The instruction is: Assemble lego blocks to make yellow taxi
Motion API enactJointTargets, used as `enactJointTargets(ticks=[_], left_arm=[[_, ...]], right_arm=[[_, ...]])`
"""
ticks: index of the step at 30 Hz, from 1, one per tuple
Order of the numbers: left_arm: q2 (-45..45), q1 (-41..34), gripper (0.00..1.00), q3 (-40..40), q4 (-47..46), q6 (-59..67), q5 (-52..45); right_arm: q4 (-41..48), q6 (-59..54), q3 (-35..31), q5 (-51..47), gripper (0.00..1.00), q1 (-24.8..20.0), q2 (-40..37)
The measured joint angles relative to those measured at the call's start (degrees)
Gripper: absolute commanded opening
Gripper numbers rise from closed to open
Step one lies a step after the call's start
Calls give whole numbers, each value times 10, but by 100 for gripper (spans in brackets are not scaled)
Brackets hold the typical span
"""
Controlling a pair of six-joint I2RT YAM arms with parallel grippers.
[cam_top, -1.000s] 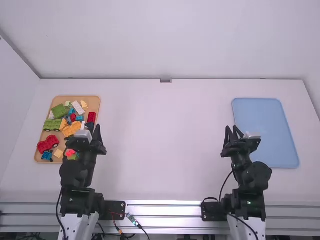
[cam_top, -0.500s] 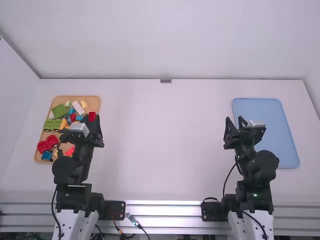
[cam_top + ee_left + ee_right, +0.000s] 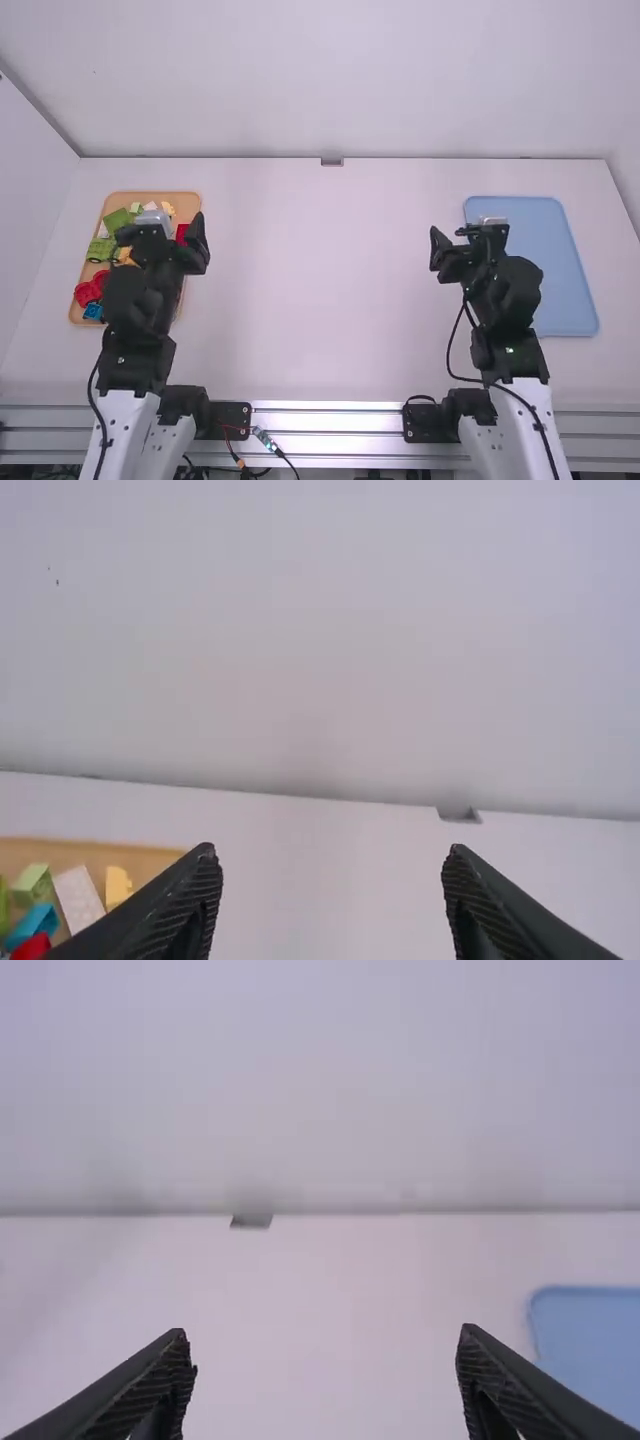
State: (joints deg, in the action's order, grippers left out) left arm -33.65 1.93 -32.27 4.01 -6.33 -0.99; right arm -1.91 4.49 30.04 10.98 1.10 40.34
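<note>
On the white desk (image 3: 320,300), seen from above, a tan tray (image 3: 186,203) at nine o'clock holds the blocks: green (image 3: 117,220) at eleven within it, red (image 3: 88,291) at eight. A blue tray (image 3: 566,290) lies at three. The left pincer (image 3: 161,230), above the tan tray, and right pincer (image 3: 463,238), near the blue tray, are both spread wide, gripping nothing.

Bright, soft, even light overall
</note>
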Motion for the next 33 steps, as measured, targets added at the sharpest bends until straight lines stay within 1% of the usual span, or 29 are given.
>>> enactJointTargets(ticks=[2, 5, 7, 8, 12, 15, 22, 23, 28, 33], left_arm=[[-11, 0, 63, -11, -9, 0, 1], [-42, 0, 70, -34, -41, 0, 2], [-51, 0, 72, -36, -52, 0, 2], [-69, 0, 75, -36, -72, -2, 2], [-114, 0, 81, -36, -109, -2, 2], [-139, 0, 86, -36, -110, -2, 2], [-188, 0, 93, -36, -107, -2, 2], [-195, 0, 99, -36, -104, -3, 2], [-207, 0, 99, -36, -96, -15, 2], [-207, 0, 99, -36, -90, -19, 9]], right_arm=[[6, 0, 0, -6, 74, 5, 11], [10, 0, 0, -23, 80, 22, 35], [10, 0, 0, -25, 81, 27, 44], [11, 0, 0, -27, 83, 34, 58], [11, 0, 0, -32, 88, 49, 86], [7, 0, 0, -45, 92, 52, 107], [-17, 4, 0, -81, 99, 52, 148], [-24, 7, 0, -82, 99, 52, 155], [-60, 26, 0, -82, 99, 52, 184], [-71, 2, 0, -73, 99, 52, 196]])
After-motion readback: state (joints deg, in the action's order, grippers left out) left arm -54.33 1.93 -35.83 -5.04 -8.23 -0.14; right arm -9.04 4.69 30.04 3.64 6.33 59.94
